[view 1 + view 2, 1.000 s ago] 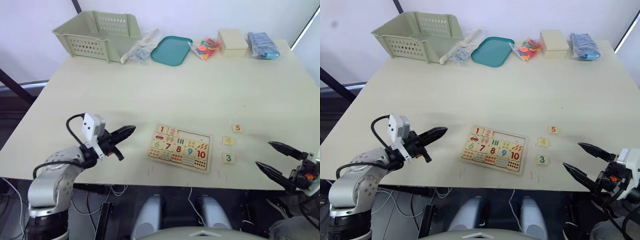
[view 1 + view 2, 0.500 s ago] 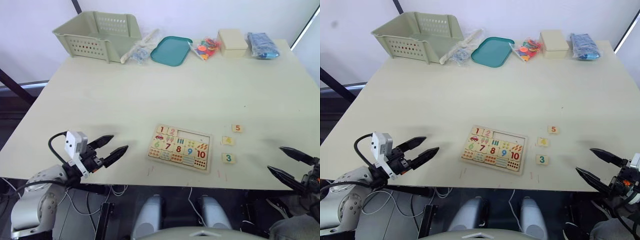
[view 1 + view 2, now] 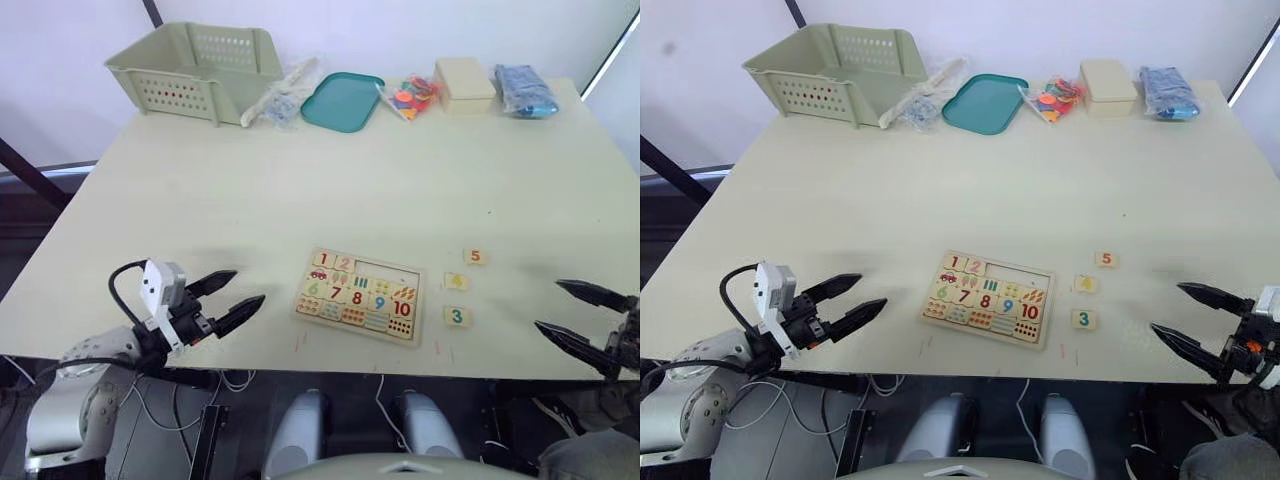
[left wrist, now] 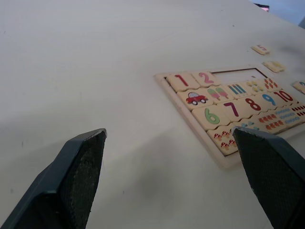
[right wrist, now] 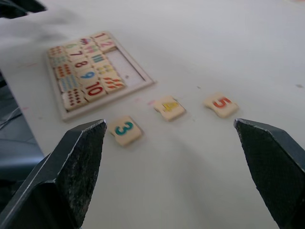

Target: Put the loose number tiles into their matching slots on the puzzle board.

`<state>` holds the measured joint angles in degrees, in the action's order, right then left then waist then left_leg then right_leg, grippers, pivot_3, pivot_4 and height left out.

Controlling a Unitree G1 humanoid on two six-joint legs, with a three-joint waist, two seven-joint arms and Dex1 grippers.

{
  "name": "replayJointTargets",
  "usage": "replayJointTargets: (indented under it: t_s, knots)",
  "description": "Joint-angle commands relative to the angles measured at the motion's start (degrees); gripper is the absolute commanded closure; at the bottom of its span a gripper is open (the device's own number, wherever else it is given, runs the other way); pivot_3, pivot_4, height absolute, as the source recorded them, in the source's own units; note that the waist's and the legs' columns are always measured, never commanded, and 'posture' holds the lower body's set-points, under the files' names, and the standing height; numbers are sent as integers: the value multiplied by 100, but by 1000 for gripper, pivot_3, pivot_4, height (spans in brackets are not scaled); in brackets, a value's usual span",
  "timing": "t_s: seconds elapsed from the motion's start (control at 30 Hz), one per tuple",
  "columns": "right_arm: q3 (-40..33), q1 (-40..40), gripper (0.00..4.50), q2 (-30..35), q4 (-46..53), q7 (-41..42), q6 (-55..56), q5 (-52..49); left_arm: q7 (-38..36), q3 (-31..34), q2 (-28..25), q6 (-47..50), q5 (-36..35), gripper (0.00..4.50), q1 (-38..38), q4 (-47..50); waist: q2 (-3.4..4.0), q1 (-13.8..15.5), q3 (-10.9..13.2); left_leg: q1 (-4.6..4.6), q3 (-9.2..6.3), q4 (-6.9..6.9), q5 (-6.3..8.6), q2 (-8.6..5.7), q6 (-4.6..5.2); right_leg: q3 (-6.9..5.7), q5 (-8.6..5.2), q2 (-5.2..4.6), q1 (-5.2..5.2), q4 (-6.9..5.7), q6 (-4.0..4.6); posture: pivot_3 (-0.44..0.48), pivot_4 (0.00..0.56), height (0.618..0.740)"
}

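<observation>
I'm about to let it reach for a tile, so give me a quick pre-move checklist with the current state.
1. Right gripper open and empty: ok.
2. Left gripper open and empty: ok.
3. Tiles 3, 4 and 5 lie loose on the table, right of the puzzle board: ok.
4. Open slots beside the seated 1 and 2: ok.
5. Whether 3 fits the leftmost open slot: cannot tell.

A puzzle board (image 3: 361,297) of pale, matt wood is seen on a smooth matt table (image 3: 330,180). Loose tiles (image 5: 125,130) (printed in colour) are cut from the same wood; the basket (image 3: 196,70) is perforated plastic.
</observation>
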<state>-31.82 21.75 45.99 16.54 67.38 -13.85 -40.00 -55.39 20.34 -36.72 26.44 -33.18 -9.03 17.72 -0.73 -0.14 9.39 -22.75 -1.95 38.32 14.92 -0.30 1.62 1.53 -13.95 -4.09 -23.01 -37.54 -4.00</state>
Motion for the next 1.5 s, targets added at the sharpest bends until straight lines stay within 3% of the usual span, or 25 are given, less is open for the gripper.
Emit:
replayJointTargets:
  t_s: [0.03,0.13,0.23,0.47,0.8,0.87,0.97,1.5]
  knots:
    - [397,-192,0,242,314,142,-11,235,-383,-167,-171,-389,45,19,136,-18,-1,-3,0,0,1,0,0,0,0,0,0,0,0,0,0,0,150,740]
    - [830,-558,0,372,311,179,-48,391,-975,-179,-194,-601,-235,19,292,-322,0,-13,1,0,1,0,0,0,0,-1,0,1,0,0,0,0,150,740]
    - [1571,-1219,0,590,194,243,-124,783,-2064,-207,-546,-906,-383,19,419,-725,-3,-46,2,-1,0,0,0,-1,0,-3,0,1,-1,1,0,0,150,740]
    - [2387,-1805,0,684,-139,400,-342,1095,-3076,-220,-967,-869,-722,19,560,-991,-3,-37,5,-7,-3,-1,0,0,0,-9,-1,0,-3,5,3,0,150,740]
    - [3073,-2272,0,376,-699,275,39,1770,-3214,-65,-978,-1039,-789,19,453,-1041,-2,-55,6,-6,-3,-1,0,2,0,-8,-1,1,-6,0,3,0,150,740]
    - [3139,-2315,415,298,-807,224,88,1865,-3266,-46,-1000,-1089,-793,0,420,-1056,-1,-51,6,-5,-3,-1,0,2,0,-8,-1,0,-6,0,3,0,150,740]
    - [3181,-2319,1521,235,-909,204,245,1985,-3324,-19,-1027,-1170,-769,0,387,-1103,-1,-48,6,-5,-3,0,0,1,0,-8,-1,-1,-6,0,3,0,150,740]
    - [3273,-2245,1521,92,-1110,51,638,2320,-3420,11,-1078,-1398,-727,0,358,-1273,-1,-55,6,-5,-3,-1,0,2,0,-8,-1,0,-6,0,3,0,150,740]
